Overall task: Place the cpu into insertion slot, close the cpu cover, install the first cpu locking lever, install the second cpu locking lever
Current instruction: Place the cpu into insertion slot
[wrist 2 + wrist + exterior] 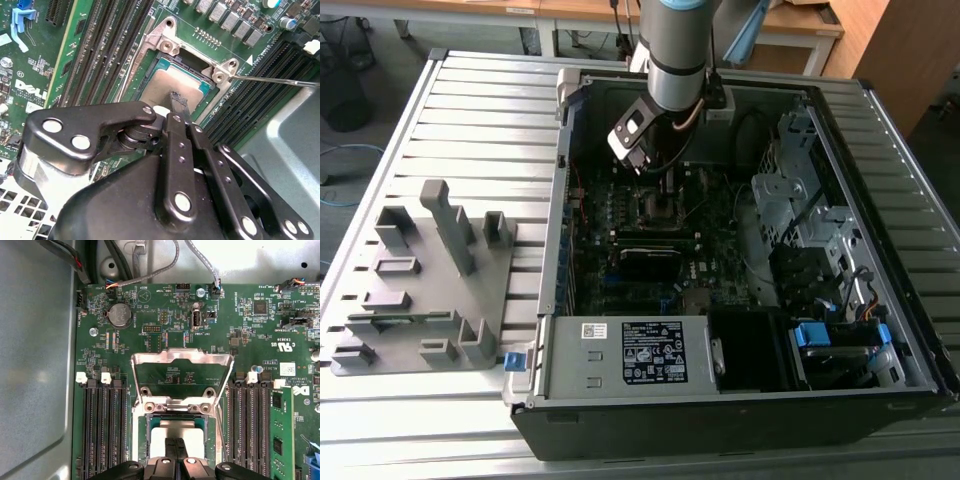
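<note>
CPU lies in the insertion slot, silver top up, near the middle of the motherboard in the open computer case. I see my end effector directly over it, fingers pinched narrow together and gripping nothing, their tips on the chip's top near its centre. The CPU cover stands raised on its hinge at one edge of the slot, and green board shows through its square opening. One locking lever, a thin metal rod, juts free from a slot corner over the memory slots. In the exterior view the case lies on the slatted counter, with a grey fixture plate on the exterior view's left.
</note>
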You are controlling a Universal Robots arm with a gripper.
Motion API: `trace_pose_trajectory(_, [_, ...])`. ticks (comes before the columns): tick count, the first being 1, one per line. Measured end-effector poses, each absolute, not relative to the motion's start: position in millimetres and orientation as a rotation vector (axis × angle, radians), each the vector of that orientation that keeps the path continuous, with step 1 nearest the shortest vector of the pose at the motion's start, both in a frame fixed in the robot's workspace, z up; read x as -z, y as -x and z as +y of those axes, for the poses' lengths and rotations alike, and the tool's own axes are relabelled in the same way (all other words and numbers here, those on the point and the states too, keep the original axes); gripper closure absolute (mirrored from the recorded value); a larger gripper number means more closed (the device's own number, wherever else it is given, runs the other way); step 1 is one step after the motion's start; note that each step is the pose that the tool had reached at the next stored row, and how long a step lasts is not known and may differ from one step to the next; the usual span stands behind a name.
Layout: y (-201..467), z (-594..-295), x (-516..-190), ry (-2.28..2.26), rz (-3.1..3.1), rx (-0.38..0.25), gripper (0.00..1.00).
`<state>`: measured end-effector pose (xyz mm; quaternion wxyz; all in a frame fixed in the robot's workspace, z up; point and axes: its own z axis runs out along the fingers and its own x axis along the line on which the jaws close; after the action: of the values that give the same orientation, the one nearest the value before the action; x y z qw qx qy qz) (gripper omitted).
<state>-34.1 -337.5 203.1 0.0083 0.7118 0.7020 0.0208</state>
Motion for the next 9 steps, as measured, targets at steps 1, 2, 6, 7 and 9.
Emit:
trace_pose_trajectory(1, [34.3,-337.5,-202.9,-2.225,2.194,-0.065,0.89])
trace_pose_trajectory(2, [34.4,-337.5,-202.8,-2.225,2.194,-0.065,0.89])
trace_pose_trajectory(6, [34.8,-337.4,-201.0,-2.224,2.194,-0.065,0.89])
trace_pose_trajectory(7, [34.8,-337.5,-201.0,-2.224,2.194,-0.065,0.89])
trace_pose_trajectory(9, [34.9,-337.5,-201.0,-2.224,2.194,-0.065,0.89])
